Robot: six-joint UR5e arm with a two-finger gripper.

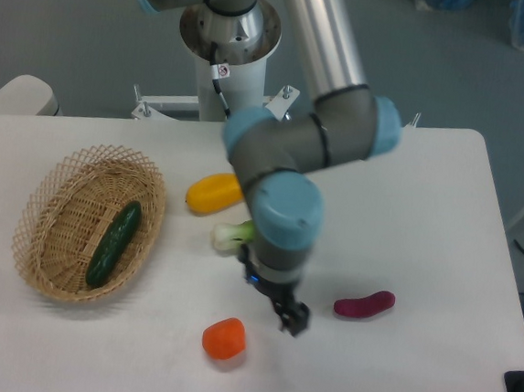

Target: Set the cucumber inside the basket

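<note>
The dark green cucumber (114,244) lies lengthwise inside the oval tan wicker basket (39,273) at the left of the table. My gripper (291,322) hangs far to the right of the basket, over the table between the orange vegetable and the purple eggplant. Its fingertips sit close together with nothing between them. The arm's wrist covers most of the bok choy.
A yellow pepper (213,193) lies right of the basket. The white stalk of the bok choy (231,236) shows beside the wrist. An orange vegetable (224,338) sits near the front edge, and a purple eggplant (364,304) lies to the right.
</note>
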